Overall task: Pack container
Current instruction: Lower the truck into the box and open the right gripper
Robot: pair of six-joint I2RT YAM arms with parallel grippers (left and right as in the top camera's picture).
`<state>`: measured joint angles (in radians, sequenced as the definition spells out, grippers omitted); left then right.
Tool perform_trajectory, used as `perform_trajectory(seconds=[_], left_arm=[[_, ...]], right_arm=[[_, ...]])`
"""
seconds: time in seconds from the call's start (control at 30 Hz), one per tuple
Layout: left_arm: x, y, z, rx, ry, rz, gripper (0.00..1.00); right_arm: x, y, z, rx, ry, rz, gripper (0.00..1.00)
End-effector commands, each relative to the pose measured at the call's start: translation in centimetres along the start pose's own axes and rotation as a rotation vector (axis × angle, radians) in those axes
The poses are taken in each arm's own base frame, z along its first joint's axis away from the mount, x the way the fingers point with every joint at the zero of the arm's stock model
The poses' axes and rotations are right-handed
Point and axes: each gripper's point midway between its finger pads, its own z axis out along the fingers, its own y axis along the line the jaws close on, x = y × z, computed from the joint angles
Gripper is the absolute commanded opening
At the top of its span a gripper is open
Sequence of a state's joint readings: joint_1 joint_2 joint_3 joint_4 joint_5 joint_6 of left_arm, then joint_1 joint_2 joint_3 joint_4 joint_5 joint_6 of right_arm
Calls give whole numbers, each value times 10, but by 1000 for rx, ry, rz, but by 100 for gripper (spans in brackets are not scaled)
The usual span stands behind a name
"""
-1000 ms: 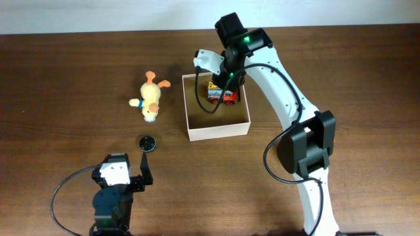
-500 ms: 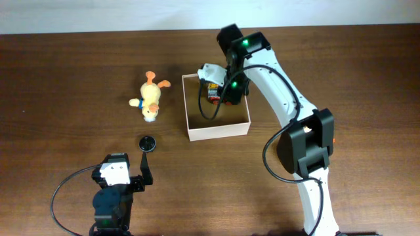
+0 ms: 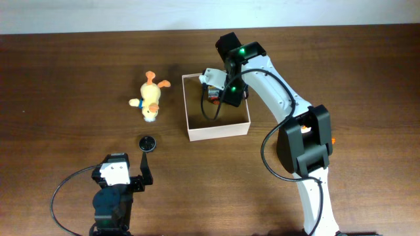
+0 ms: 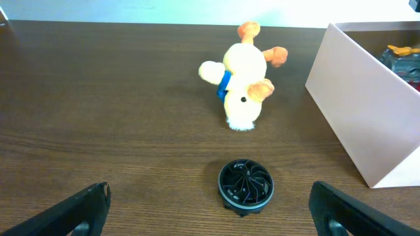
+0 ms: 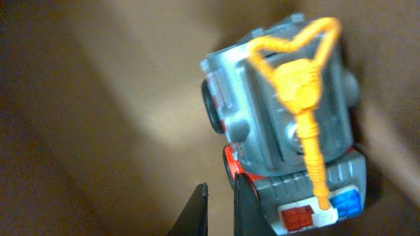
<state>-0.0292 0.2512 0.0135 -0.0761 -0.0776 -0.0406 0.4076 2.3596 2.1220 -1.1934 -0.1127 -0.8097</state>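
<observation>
Cardboard makes up the container (image 3: 218,130), which is set near the middle of the table (image 3: 341,52), white outside and tan inside. A grey-and-red toy truck (image 5: 262,131) is seen lying inside it, toward the 12 o'clock wall. The right gripper (image 5: 222,189) is lowered into the box beside the truck. Its jaws are pinched together with nothing caught between them. One finger is seen against, or just in front of, the truck's red end; whether contact is made cannot be told. The left gripper (image 4: 209,196) is held wide open and empty at 7 o'clock of the container, well apart from it. A plush duck (image 3: 151,99) lies at 9 o'clock of the box and a black round cap (image 3: 147,142) at 8 o'clock, both outside it.

Trouble could be caused at the lift-out. The truck's yellow ladder (image 5: 308,151) could be snagged by the closed fingers, so that the toy is dragged up or tipped against the wall. The light box could be shoved if a wall is clipped by the right arm (image 3: 275,85). The flat cap is judged hard to pinch and could be skidded away by a shallow approach.
</observation>
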Motion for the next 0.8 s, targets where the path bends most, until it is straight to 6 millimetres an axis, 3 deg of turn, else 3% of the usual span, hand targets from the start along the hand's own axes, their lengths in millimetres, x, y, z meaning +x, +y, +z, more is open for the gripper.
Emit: perform_trajectory(seconds=[0.0,0.23,0.43,0.6,0.73,0.77], left_arm=[[1,0,0,5,1,18,99],[1,0,0,5,1,18,99],[1,0,0,5,1,18,99],[1,0,0,5,1,18,99],[1,0,0,5,1,18,99],[1,0,0,5,1,18,99]], right_arm=[[7,-8,3,49,44,5,4],[0,-14,-3,73,20,31,4],[-10,-18,-28,98,-9,56,4],[-23,-19,-73,133,-77,78,4],[-29,-27,-122,188,-163,269,5],[-26,-28,-133,194,-175,320,19]])
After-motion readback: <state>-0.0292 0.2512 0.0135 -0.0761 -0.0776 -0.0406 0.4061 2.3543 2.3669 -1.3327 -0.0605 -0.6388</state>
